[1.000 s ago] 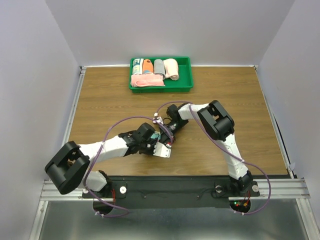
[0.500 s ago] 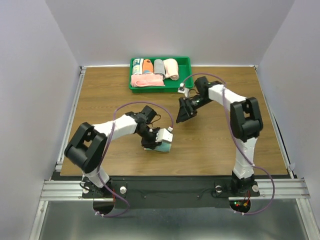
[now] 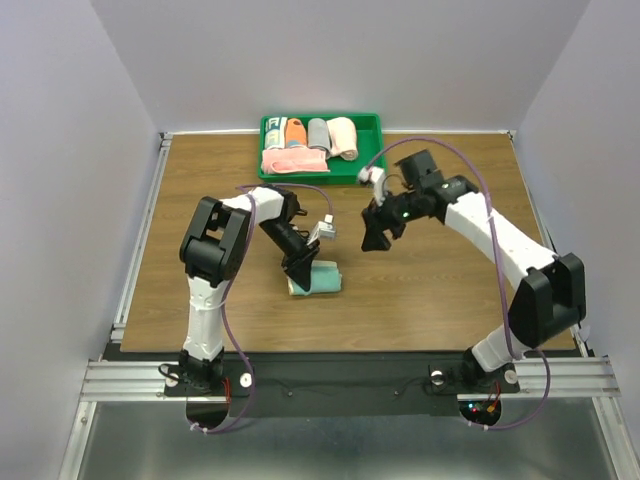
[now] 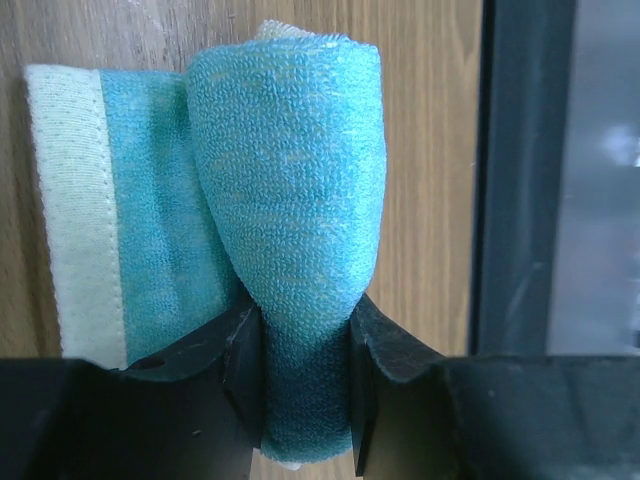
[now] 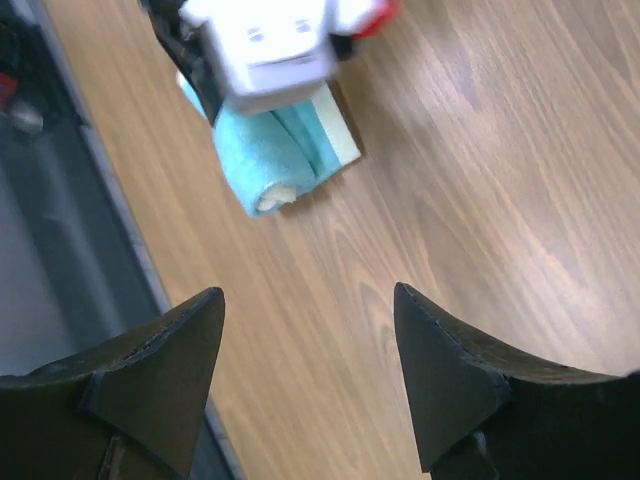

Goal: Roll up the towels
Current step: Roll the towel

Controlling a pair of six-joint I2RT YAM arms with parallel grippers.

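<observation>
A teal towel (image 3: 320, 279) lies on the wooden table, mostly rolled, with a flat tail ending in a pale yellow edge (image 4: 75, 200). My left gripper (image 3: 300, 268) is shut on the near end of the roll (image 4: 300, 200), and its jaws squeeze the cloth narrow. My right gripper (image 3: 375, 240) hangs open above bare wood to the right of the towel, holding nothing. In the right wrist view the teal towel (image 5: 270, 160) lies ahead of the right gripper (image 5: 308, 295). A pale peach rolled towel (image 3: 343, 138) and a loosely folded pink towel (image 3: 293, 162) lie in the tray.
A green tray (image 3: 372, 172) at the back of the table also holds a grey roll (image 3: 318, 134) and an orange-topped roll (image 3: 294, 131). The table's black front rail (image 4: 525, 170) runs just beyond the teal roll. White walls enclose the table on three sides.
The right gripper has opened, let go of the teal towel and drawn back to the right. The left arm has swung round while keeping its grip on the roll.
</observation>
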